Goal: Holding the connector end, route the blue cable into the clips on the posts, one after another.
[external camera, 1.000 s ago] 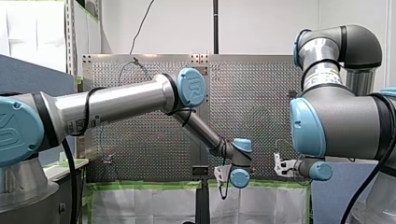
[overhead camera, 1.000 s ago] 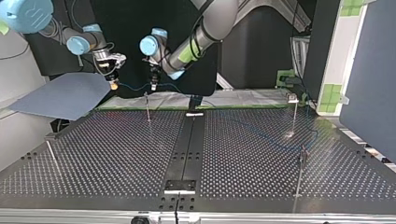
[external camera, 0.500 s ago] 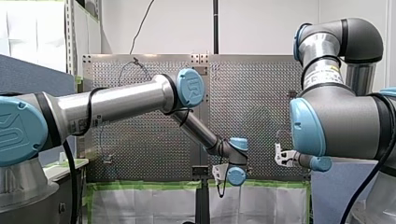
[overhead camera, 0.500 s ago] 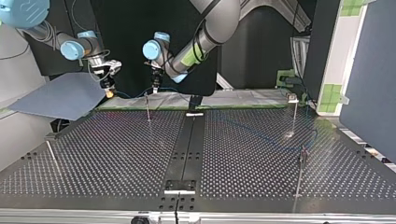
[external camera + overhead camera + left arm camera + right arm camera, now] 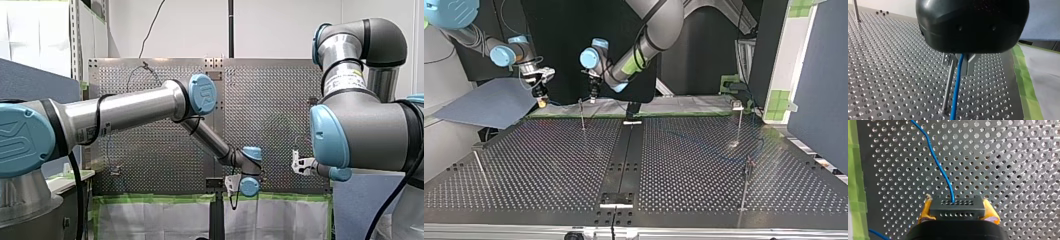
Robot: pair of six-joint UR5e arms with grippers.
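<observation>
Bright room, soft frames.
From the front I see an evenly lit white wall (image 5: 285,30); in the top view pale glare streaks the perforated metal table (image 5: 704,150); my left arm's black gripper (image 5: 959,67) looms blurred, dully highlighted.

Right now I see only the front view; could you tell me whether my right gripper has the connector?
Observer: Yes; in the right wrist view the right gripper has its yellow pads shut on the black connector.
Operator: Thank you. And where is the cable by my left gripper?
Observer: In the left wrist view the cable comes down out of the left gripper, close beside a post.
Operator: Where does that post stand?
Observer: In the top view it is near the table's far edge, left of the dark middle strip.
</observation>
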